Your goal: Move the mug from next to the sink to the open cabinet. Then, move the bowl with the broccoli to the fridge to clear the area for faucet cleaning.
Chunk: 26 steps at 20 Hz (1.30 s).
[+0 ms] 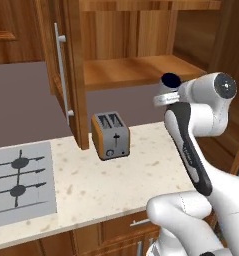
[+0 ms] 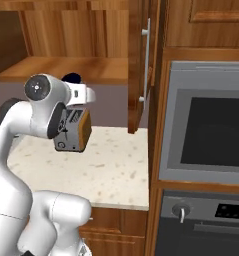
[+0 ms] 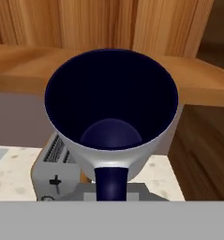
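We see the mug [image 3: 111,117] close up in the hand view, its mouth turned toward the camera and its dark navy interior in full sight. The mug's dark handle [image 3: 111,183] rises at the bottom of that view and overlaps the near rim, so the gripper [image 1: 167,89] appears to have hold of the mug by the handle. We cannot tell how wide the jaws stand, because the mug covers them.

In the left base view the mug [image 1: 170,79] shows as a small dark shape at the far end of the arm, raised well above the counter [image 1: 106,185] and level with the front edge of the cabinet shelf [image 1: 136,70]. It is in front of the shelf, not resting on it. The right base view shows the mug [image 2: 71,77] just behind the arm's upper joint, again at shelf height [image 2: 66,68].

The cabinet door [image 1: 66,70] stands open on the left side of the shelf. A toaster [image 1: 111,135] sits on the counter below and slightly left of the mug. A cooktop [image 1: 18,182] lies at the left end of the counter. A built-in oven [image 2: 211,130] stands to the right of the counter.
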Tool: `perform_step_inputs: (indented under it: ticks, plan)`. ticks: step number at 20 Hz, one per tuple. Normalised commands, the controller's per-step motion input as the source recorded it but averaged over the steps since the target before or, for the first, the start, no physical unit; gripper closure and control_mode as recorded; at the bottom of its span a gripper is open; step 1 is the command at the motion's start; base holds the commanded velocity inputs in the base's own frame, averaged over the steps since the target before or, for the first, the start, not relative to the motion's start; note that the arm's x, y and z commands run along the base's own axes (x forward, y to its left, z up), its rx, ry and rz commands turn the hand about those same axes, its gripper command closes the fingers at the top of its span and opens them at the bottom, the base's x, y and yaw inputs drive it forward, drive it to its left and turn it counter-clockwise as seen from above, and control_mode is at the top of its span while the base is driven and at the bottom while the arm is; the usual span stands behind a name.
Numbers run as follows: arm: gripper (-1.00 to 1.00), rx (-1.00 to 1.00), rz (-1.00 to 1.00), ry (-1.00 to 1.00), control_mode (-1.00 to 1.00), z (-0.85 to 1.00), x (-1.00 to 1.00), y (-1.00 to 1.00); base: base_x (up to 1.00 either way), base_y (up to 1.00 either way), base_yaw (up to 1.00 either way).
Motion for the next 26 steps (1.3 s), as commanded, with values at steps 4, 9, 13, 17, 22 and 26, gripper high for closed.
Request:
perform_step_inputs:
  ticks: [4, 9, 13, 17, 22, 26]
  plan:
    - [1.00, 0.03, 0.06, -0.03, -1.00, 0.67, 0.28, 0.00, 0.00, 0.00, 0.00]
    - [1.00, 0.00, 0.00, 0.11, -1.00, 0.26, 0.71, 0.03, 0.00, 0.00, 0.00]
    - [1.00, 0.00, -0.01, 0.05, -1.00, 0.20, 0.63, 0.01, 0.00, 0.00, 0.00]
    - [1.00, 0.00, 0.00, -0.06, -1.00, 0.02, 0.03, 0.00, 0.00, 0.00, 0.00]
    - [1.00, 0.00, 0.00, -0.05, -1.00, -0.05, 0.23, 0.00, 0.00, 0.00, 0.00]
    - [1.00, 0.00, 0.00, 0.02, -1.00, -0.01, 0.71, 0.00, 0.00, 0.00, 0.00]
